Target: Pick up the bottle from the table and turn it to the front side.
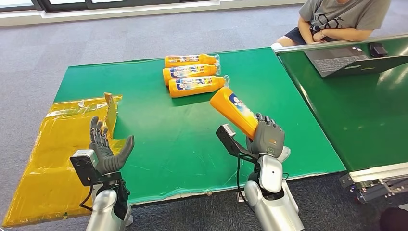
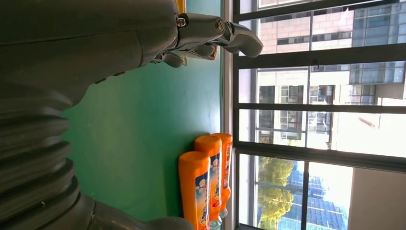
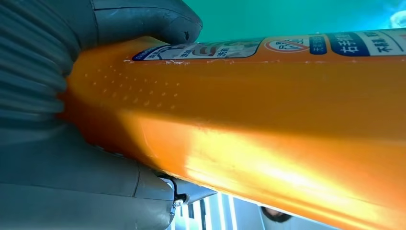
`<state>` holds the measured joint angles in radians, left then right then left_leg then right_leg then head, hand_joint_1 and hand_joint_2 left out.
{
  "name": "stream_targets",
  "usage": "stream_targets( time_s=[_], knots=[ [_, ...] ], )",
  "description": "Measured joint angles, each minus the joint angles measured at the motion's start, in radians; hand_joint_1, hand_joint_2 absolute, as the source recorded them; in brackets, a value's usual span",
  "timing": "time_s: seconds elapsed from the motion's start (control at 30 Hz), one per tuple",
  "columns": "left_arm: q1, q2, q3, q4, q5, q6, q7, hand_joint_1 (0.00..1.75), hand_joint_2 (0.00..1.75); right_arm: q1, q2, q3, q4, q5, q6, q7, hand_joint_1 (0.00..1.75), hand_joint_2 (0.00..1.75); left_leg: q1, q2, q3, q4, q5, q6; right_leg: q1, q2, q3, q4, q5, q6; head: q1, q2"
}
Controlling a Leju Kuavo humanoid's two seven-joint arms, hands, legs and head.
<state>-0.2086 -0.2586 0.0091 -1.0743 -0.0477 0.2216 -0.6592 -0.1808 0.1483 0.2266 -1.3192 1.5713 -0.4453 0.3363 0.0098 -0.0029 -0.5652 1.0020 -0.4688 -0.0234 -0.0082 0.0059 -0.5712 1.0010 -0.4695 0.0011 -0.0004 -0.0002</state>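
Above the green table [image 1: 159, 130], right hand [image 1: 267, 138] grips tilted orange bottle [image 1: 235, 111]; left hand [image 1: 107, 149] spread, empty.

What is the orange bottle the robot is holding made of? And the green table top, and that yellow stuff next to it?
The orange bottle in the right hand looks like smooth, glossy plastic: light glints off it and a paper-like label is stuck on. The green table top seems a matte sheet or mat, its near edge looking frayed. The yellow sheet looks like thin, shiny, wrinkled plastic film, probably.
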Motion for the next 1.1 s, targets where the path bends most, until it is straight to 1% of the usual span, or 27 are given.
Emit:
stream_targets(
  time_s=[0.43,1.1],
  knots=[
    [0.0,0.0,0.008,0.009,0.001,0.0,0.0,0.0,1.75,-0.014,-0.019,0.024,-0.001,0.0,0.011,0.008,1.75,1.75,0.0,-0.001,0.0,0.0,0.0,0.0,0.0,-0.001,0.0,0.0,0.0,0.0,0.0,0.0],
    [0.0,0.0,0.008,0.012,0.001,0.0,-0.002,0.0,1.75,-0.015,-0.023,0.03,-0.001,0.0,0.012,0.008,1.75,1.75,0.0,-0.001,-0.001,0.0,0.0,0.0,0.0,-0.001,0.0,0.0,0.0,0.0,0.0,0.0]
  ],
)
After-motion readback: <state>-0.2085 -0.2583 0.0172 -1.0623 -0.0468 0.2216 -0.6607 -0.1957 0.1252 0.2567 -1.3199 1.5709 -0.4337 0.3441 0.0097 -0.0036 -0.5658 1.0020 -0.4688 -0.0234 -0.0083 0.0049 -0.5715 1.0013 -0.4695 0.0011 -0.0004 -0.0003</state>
